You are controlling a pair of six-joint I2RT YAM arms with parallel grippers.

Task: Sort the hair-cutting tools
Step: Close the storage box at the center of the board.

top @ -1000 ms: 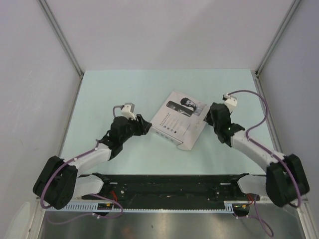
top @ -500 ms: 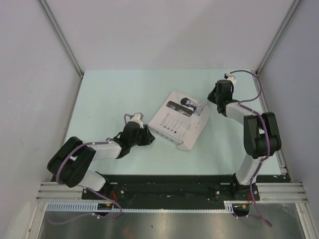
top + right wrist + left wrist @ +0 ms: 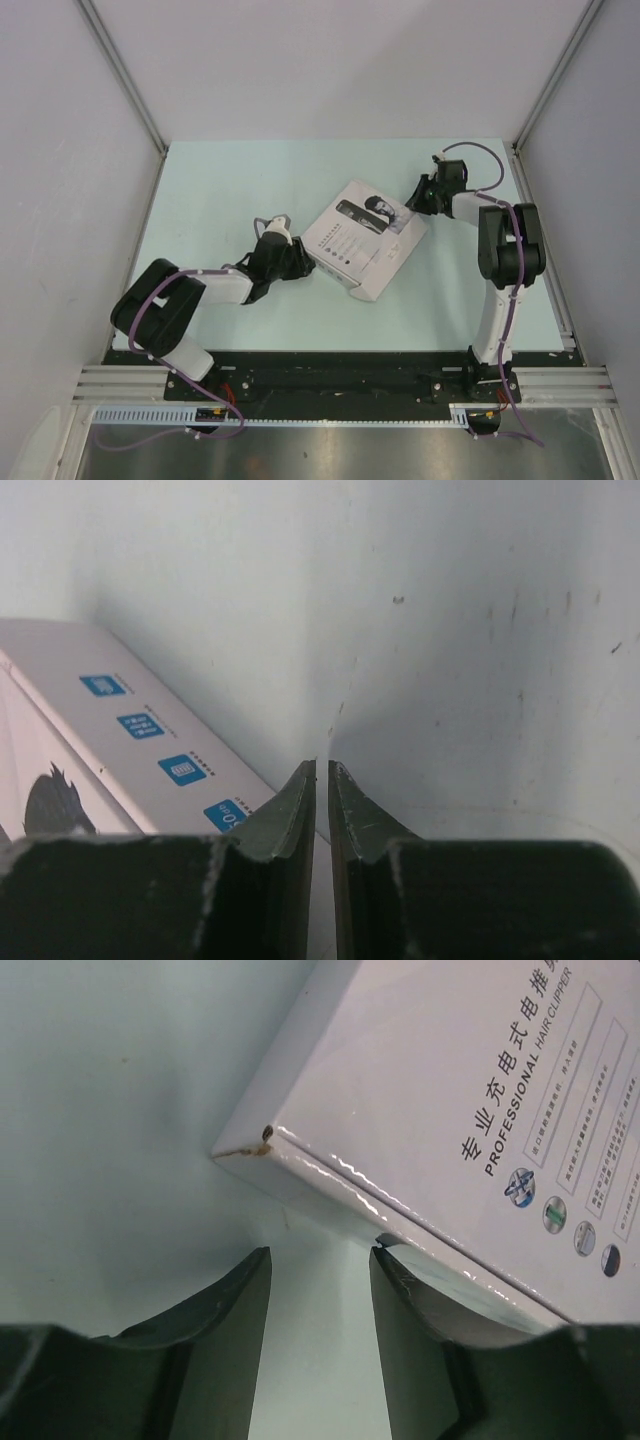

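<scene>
A flat white box with a printed lid point(image 3: 362, 238) lies closed at mid-table. The clipper, comb guards, cable and brush are out of view. My left gripper point(image 3: 296, 262) is low at the box's left corner, open and empty; in the left wrist view point(image 3: 320, 1260) its right finger touches the box's side edge point(image 3: 330, 1185). My right gripper point(image 3: 415, 197) is at the box's far right corner; in the right wrist view point(image 3: 322, 770) its jaws are shut on nothing, beside the box's printed side point(image 3: 150, 740).
The pale green table point(image 3: 220, 190) is walled by grey panels left, right and behind. A black rail point(image 3: 340, 370) with the arm bases runs along the near edge.
Both arms have come down beside the box. The left gripper came down at its left corner; the right gripper moved to its far right corner. The box shifted slightly.
</scene>
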